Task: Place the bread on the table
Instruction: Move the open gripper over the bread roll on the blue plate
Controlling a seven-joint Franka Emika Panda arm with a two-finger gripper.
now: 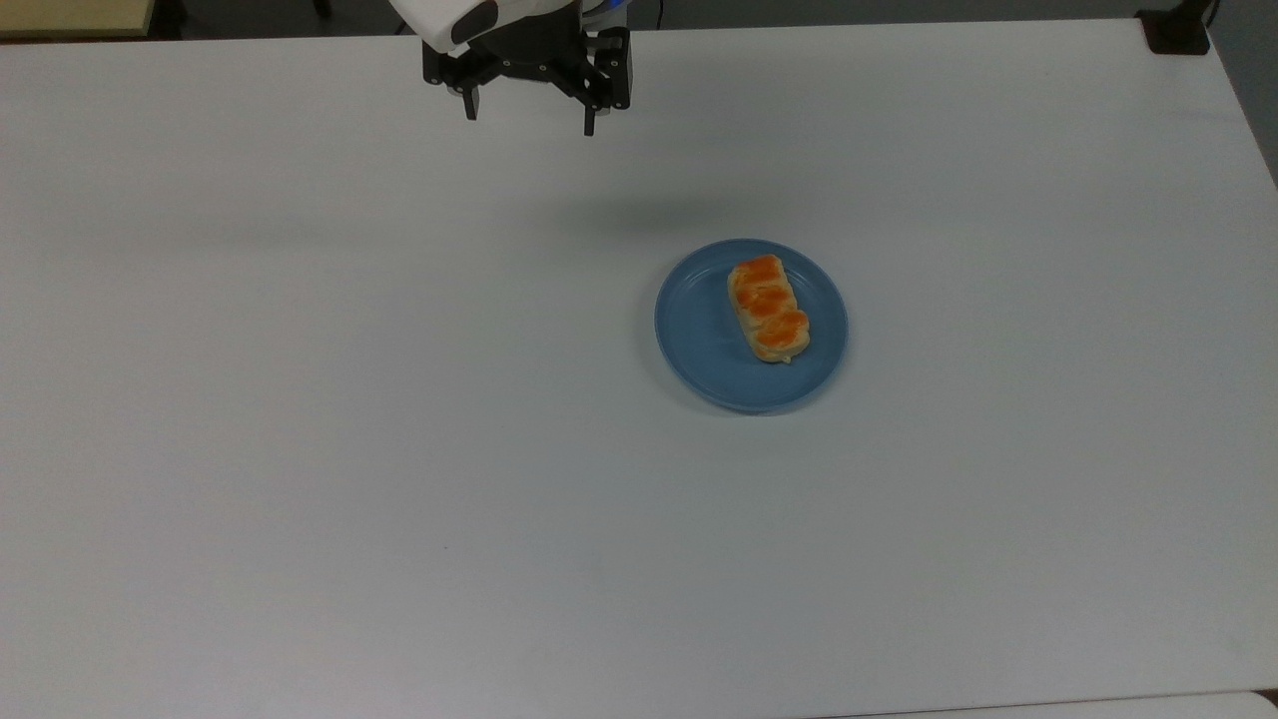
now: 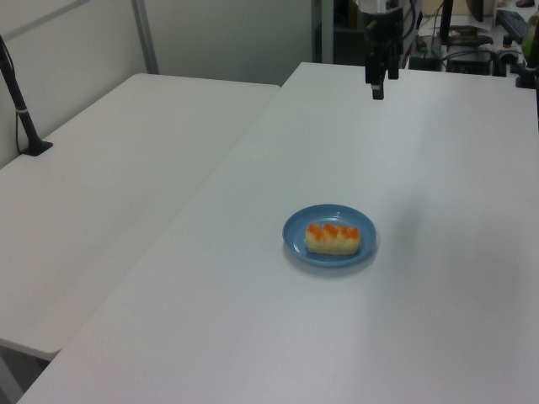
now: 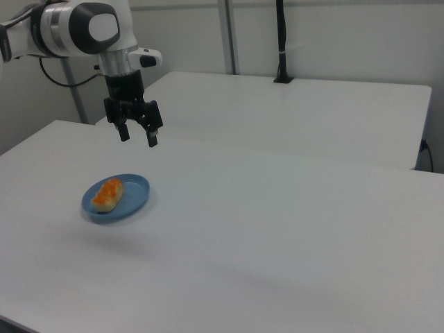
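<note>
Bread (image 1: 768, 308) lying on blue plate (image 1: 699, 340), not yet on bare tabletop (image 1: 399, 419). Pale-tan oblong bun w/ three glossy orange patches along top; in top view long axis running roughly top-to-bottom, sitting toward plate's right half, inside rim. In left view bread (image 2: 333, 238) seen side-on, on plate (image 2: 296, 238), orange patches in a row on its upper face. In right view bread (image 3: 107, 194) lying on left part of plate (image 3: 135, 191).

Claw (image 1: 527, 118) in air, well apart from bread & plate, at top view's upper edge, left of plate's column. Fingers spread wide, nothing between them; both black fingertips (image 1: 469, 104) pointing down toward tabletop, one each side of black claw body. White arm housing above it, cut off by frame edge. Faint shadow on tabletop between claw and plate in top view.

In left view claw (image 2: 376, 87) far back over tabletop (image 2: 421, 337), seen edge-on, fingers overlapping. In right view claw (image 3: 138, 136) hanging above and behind plate, fingers clearly apart, empty; white arm w/ dark round joint cap upper left.

Tabletop white, plain, carrying plate w/ bread. Second white table (image 2: 101, 194) adjoining on left view's left, black post (image 2: 18, 105) standing on it; same table (image 3: 298, 111) behind in right view.
</note>
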